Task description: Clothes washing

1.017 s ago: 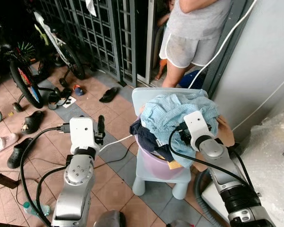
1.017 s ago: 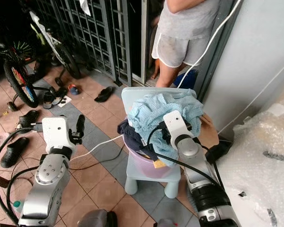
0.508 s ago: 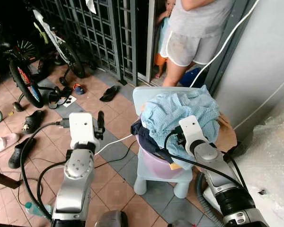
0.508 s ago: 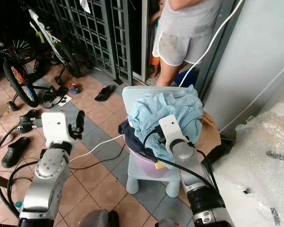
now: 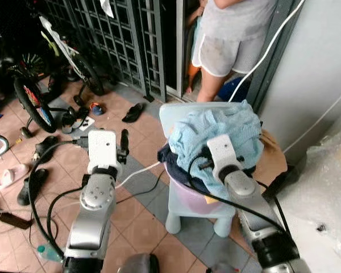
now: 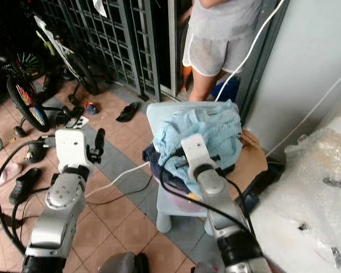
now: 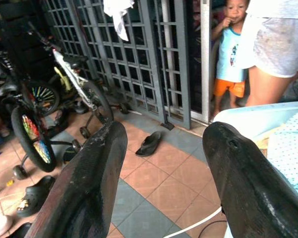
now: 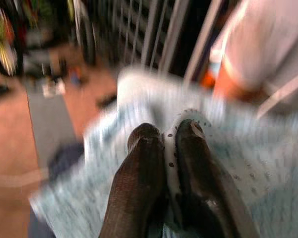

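A light blue dotted garment (image 5: 219,128) is heaped over dark clothes in a purple basin (image 5: 190,199) on a pale blue plastic chair (image 5: 184,114). My right gripper (image 8: 165,148) is shut on a fold of the light blue garment (image 8: 248,168), pinched between its two fingers; its white wrist (image 5: 221,153) sits against the front of the heap. My left gripper (image 7: 164,144) is held up left of the chair, open, with nothing between its fingers (image 5: 124,142).
A person (image 5: 233,40) stands behind the chair at a doorway, with a small child (image 7: 231,49) beside. A metal grille gate (image 5: 119,40), bicycles (image 5: 34,96) and scattered shoes (image 5: 133,112) lie to the left. Bubble wrap (image 5: 329,193) is at right; a white cable (image 5: 136,173) crosses the floor.
My right gripper has drawn back and left across the heap, dragging the blue garment with it. The camera has shifted slightly. The left arm has stayed put.
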`<state>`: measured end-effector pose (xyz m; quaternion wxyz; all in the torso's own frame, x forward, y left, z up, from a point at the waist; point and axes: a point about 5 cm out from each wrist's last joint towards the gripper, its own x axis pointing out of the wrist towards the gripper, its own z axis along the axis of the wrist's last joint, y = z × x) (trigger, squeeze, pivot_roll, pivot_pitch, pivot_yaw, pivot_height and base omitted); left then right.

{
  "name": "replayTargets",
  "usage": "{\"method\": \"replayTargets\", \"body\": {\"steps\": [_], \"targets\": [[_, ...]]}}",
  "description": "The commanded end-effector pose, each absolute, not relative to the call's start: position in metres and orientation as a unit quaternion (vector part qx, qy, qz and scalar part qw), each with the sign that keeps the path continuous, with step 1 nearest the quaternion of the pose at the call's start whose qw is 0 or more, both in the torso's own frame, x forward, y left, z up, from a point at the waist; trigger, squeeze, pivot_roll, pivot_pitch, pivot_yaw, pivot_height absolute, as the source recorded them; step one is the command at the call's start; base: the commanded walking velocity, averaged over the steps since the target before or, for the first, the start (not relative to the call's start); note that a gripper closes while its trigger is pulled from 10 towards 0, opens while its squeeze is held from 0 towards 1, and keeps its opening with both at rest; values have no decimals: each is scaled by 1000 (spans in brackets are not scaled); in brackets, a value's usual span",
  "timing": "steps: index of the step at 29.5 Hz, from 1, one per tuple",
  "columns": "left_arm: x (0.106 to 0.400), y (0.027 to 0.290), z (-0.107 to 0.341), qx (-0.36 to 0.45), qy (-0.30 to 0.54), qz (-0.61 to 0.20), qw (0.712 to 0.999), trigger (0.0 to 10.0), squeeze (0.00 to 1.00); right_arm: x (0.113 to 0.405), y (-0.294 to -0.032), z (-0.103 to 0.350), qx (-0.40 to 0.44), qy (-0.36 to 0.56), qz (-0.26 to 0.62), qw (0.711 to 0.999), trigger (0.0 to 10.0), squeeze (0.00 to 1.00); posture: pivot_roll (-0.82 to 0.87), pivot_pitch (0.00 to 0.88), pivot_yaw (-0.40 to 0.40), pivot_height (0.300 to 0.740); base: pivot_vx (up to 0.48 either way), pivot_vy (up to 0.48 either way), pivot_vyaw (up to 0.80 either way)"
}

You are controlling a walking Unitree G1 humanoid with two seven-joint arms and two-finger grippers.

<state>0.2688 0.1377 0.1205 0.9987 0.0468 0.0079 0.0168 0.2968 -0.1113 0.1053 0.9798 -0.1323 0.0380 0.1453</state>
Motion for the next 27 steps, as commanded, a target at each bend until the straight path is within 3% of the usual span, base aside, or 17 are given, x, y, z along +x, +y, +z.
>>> {"method": "replayTargets", "body": {"steps": [1,13,17,18,19,27], "targets": [[267,138,116,49,13,18,999,10000,0,300,-109,128,-115,-19,144,983,0,0,-29,28,109,740,0,0,0],[270,132,121,45,-4,6,999,10000,0,299,-139,174,-107,-107,85,985,0,0,-47,27,101,740,0,0,0],[270,129,121,39,-8,1,999,10000,0,296,-142,193,-96,-144,76,982,0,0,-57,29,100,740,0,-337,0],[271,129,121,38,-8,0,999,10000,0,295,-142,195,-98,-147,76,981,8784,0,-57,29,100,740,0,-401,0],[271,128,121,36,-9,0,999,10000,0,294,-142,195,-100,-143,75,982,10000,0,-67,30,99,740,0,-409,0],[272,125,120,31,-10,-2,999,10000,0,293,-145,192,-103,-128,64,984,10000,0,-73,33,99,740,0,-406,-583]]}}
